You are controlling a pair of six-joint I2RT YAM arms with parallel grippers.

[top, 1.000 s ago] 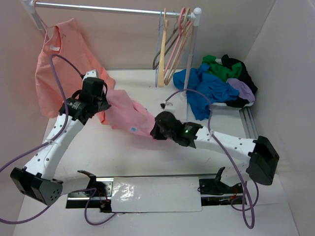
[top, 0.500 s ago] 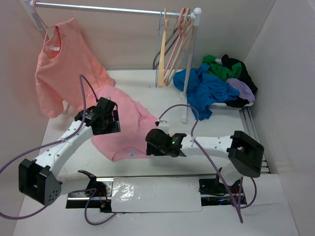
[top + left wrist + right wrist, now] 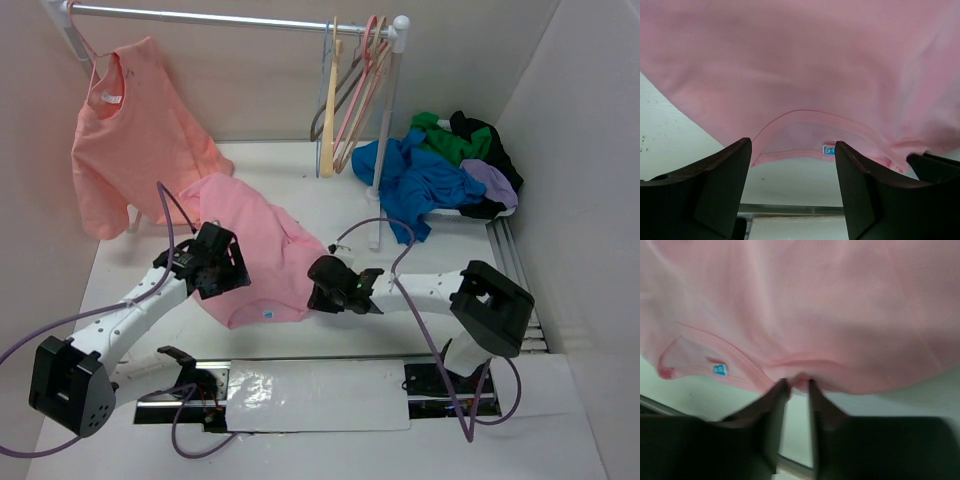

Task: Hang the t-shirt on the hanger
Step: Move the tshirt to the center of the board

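T-shirt (image 3: 265, 245), bubblegum pink, lies rumpled on the white table (image 3: 330, 200) between the two arms, with its neckline towards the near edge and a small teal tag (image 3: 268, 313) inside that neckline. The left pincer (image 3: 235, 280) sits at the shirt's left side with its jaws spread wide and nothing between them. In the left wrist view the neckline curves just beyond the fingertips. The right pincer (image 3: 318, 285) is at the shirt's right edge. Its fingers (image 3: 775, 410) stand narrowly apart with a fold of pink cloth at their tips, but a firm grip cannot be told. At the back right, blue, green, lilac and black garments (image 3: 440, 170) are heaped together. Whether a bin holds them cannot be made out. A salmon-orange shirt (image 3: 130, 130) and several hangers (image 3: 350, 90) hang from the rail (image 3: 220, 17).
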